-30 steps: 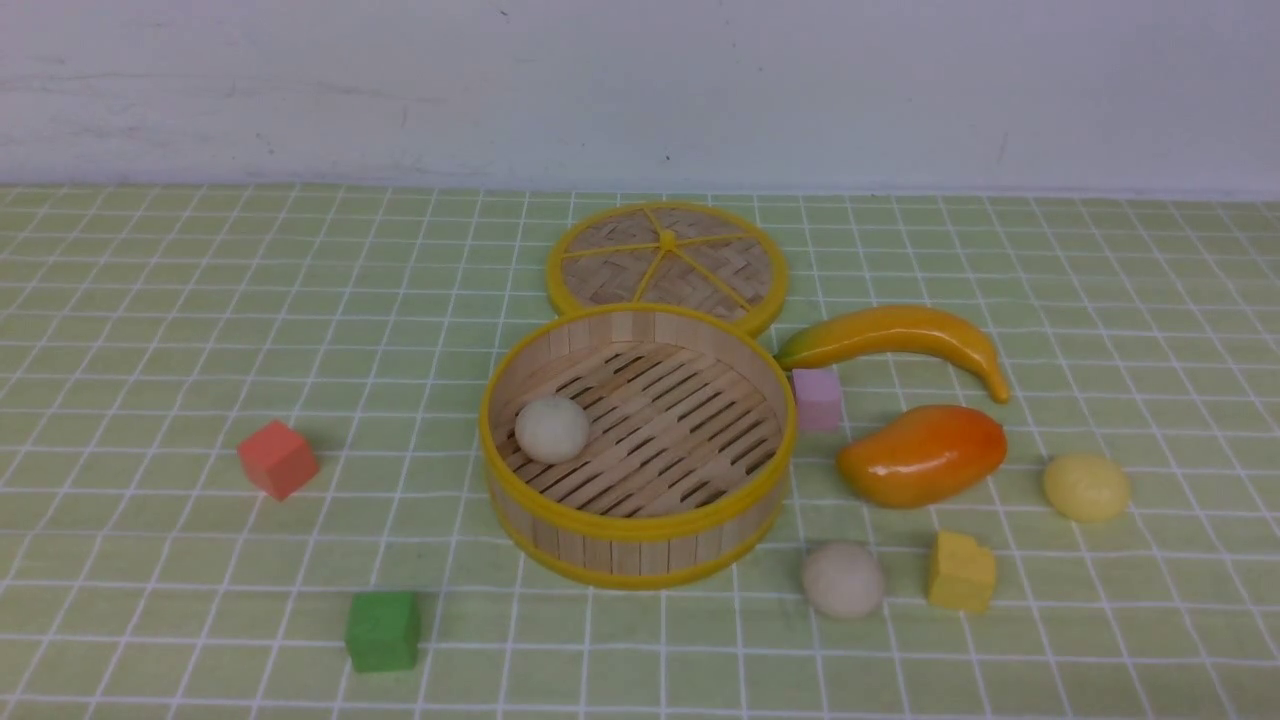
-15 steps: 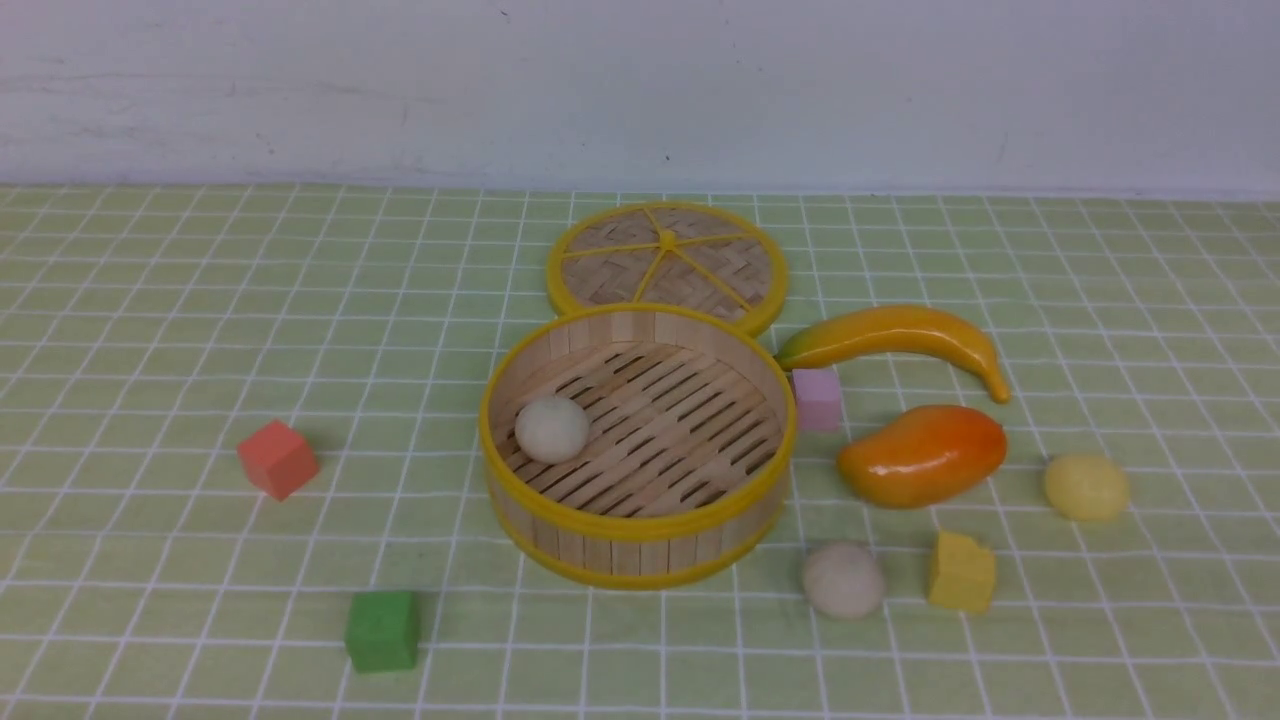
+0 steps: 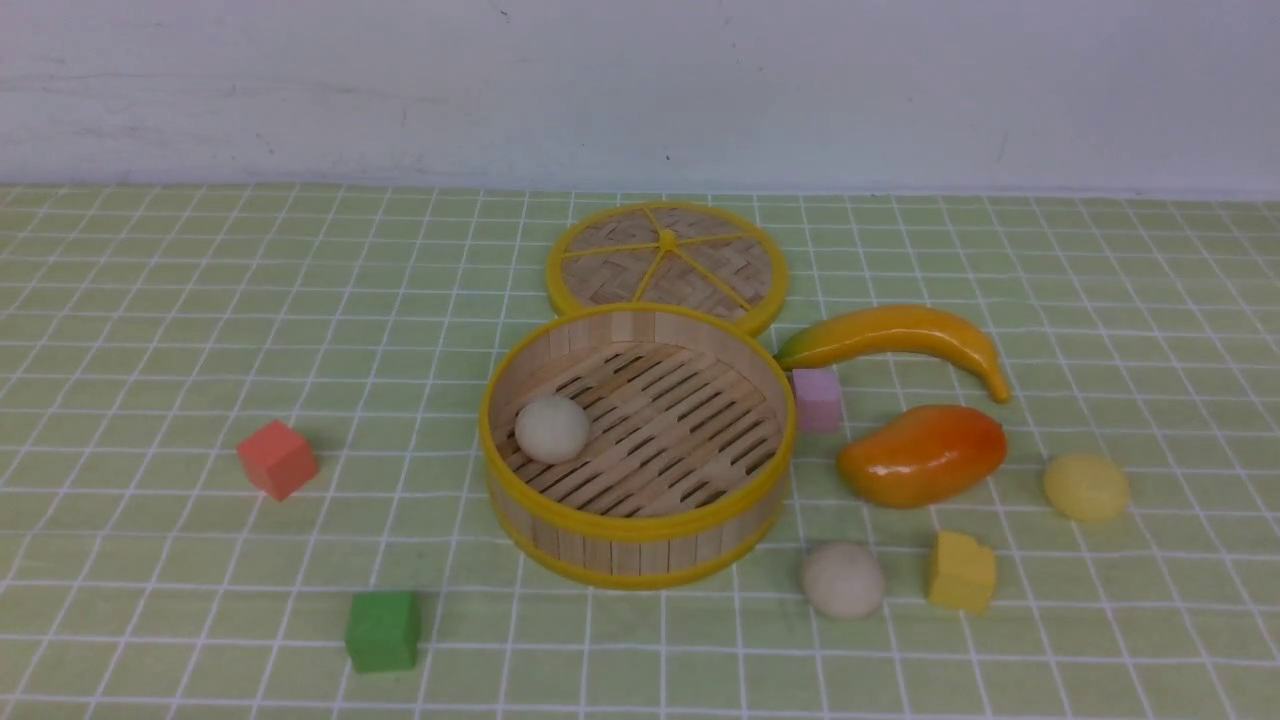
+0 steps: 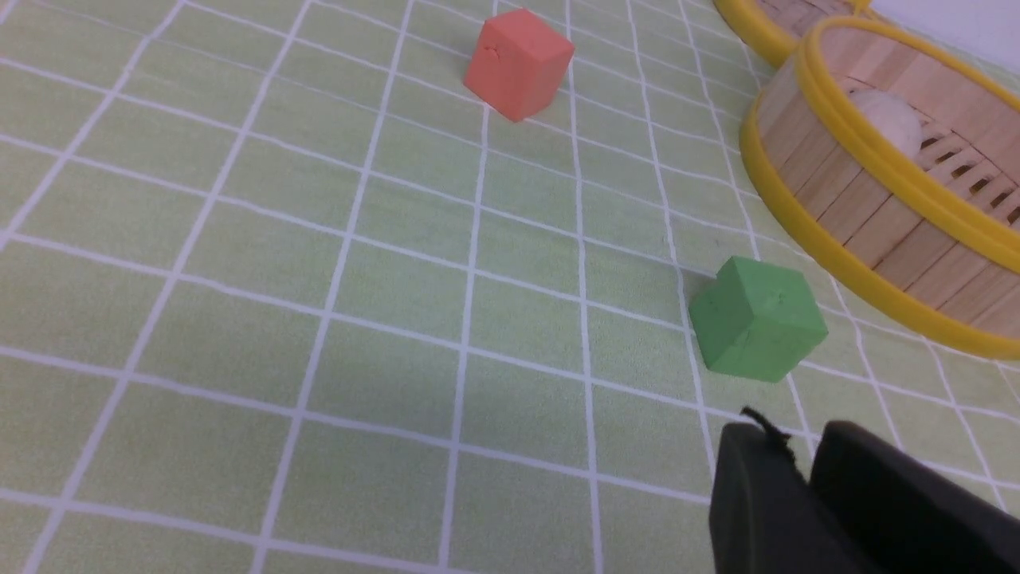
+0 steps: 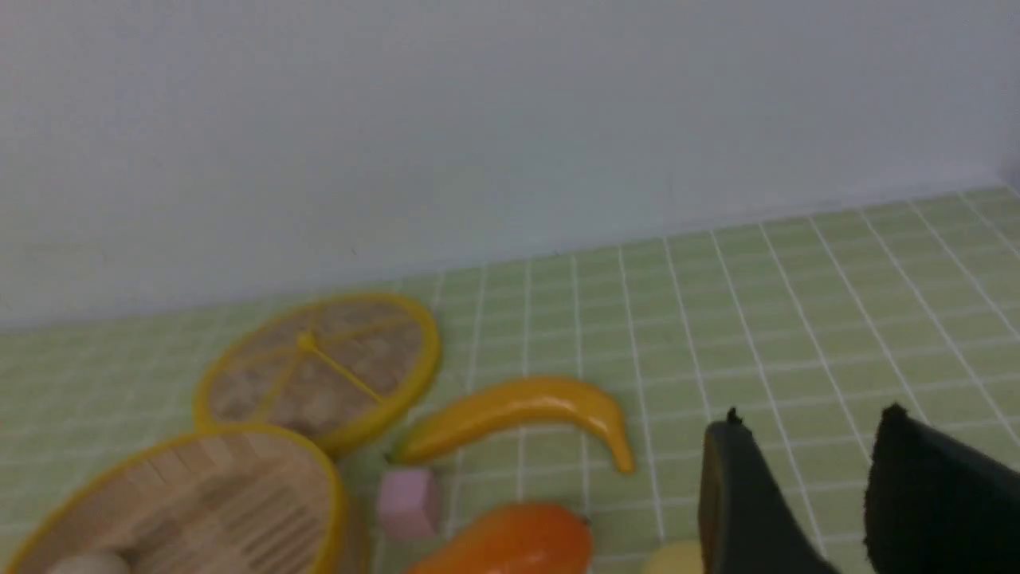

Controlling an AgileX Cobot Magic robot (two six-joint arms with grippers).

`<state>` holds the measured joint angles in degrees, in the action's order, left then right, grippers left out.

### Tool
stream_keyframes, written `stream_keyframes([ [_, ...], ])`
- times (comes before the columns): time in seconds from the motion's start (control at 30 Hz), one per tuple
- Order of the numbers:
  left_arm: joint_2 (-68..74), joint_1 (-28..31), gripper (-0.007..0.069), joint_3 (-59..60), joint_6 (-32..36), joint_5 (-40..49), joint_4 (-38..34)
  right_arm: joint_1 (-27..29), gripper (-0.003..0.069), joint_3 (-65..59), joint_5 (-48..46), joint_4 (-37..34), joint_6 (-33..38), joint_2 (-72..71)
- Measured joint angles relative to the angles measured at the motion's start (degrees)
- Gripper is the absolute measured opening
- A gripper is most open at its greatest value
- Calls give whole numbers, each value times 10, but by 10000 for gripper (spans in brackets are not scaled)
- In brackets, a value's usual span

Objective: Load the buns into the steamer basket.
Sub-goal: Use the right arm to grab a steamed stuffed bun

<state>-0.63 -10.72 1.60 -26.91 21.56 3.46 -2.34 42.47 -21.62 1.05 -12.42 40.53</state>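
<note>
Sitting upright with its open side up, the steamer basket [image 3: 640, 532] holds one beige bun [image 3: 552, 428] near its left wall. A second beige bun [image 3: 843, 579] lies on the cloth [image 3: 180, 300] off the basket's front right, near the yellow cube [image 3: 961, 572]. The yellow bun [image 3: 1086, 487], slightly oval with its long axis left to right, lies right of the mango [image 3: 922, 455]. The right gripper [image 5: 813, 420] is spread and empty. The left gripper [image 4: 797, 446] has its fingers close together, but I cannot tell whether they touch.

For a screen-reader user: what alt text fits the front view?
A bamboo steamer basket on a green checked cloth holds one pale bun. A second bun and a yellow bun lie outside it on the right, near a toy mango and banana.
</note>
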Motion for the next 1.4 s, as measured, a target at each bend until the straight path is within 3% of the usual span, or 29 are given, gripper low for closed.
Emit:
stream_keyframes([
  [0.3, 0, 0, 111, 0, 0, 0, 0, 0, 240, 1, -59, -30, 12, 147],
  [0.43, 0, 0, 113, 0, 0, 0, 0, -3, 240, 22, -98, -80, 58, 207],
  [0.67, 0, 0, 122, 0, 0, 0, 0, -71, 240, 120, -174, -146, 163, 312],
  [1.0, 0, 0, 132, 0, 0, 0, 0, -102, 240, 220, -236, -147, 139, 415],
  [1.4, 0, 0, 143, 0, 0, 0, 0, -102, 240, 224, -260, -142, 124, 464],
])
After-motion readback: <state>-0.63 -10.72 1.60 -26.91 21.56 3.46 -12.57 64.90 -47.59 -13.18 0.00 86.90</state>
